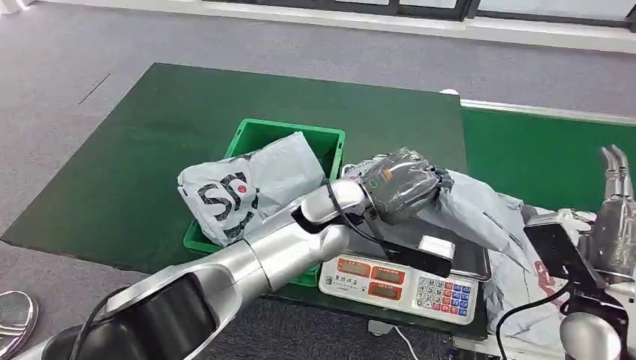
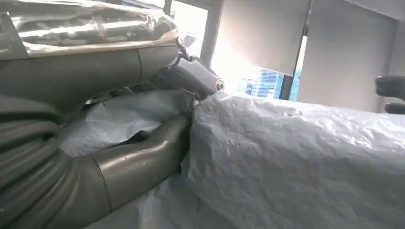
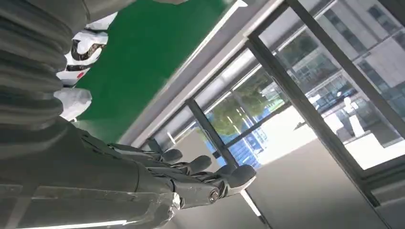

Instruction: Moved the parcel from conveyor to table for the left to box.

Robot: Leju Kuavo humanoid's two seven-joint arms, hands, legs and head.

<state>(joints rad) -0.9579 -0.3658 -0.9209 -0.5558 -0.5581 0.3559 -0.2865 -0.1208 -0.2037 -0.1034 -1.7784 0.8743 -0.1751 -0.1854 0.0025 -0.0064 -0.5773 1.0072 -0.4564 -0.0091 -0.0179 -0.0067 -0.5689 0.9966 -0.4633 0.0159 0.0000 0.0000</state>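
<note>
A crumpled grey plastic parcel (image 1: 487, 225) lies across the weighing scale (image 1: 397, 281) at the table's right. My left hand (image 1: 401, 184), wrapped in clear film, reaches across from the left and grips the parcel's near end. In the left wrist view the thumb (image 2: 138, 162) and fingers pinch a fold of the grey parcel (image 2: 296, 157). My right hand (image 1: 616, 217) is raised at the far right with its fingers (image 3: 200, 174) stretched out, holding nothing. A green box (image 1: 255, 131) stands left of the scale.
Another grey parcel with a black and white logo (image 1: 247, 187) leans inside the green box. The green conveyor belt (image 1: 540, 154) runs behind the scale on the right. A dark green mat (image 1: 150, 150) covers the table. Black cables hang near my right arm.
</note>
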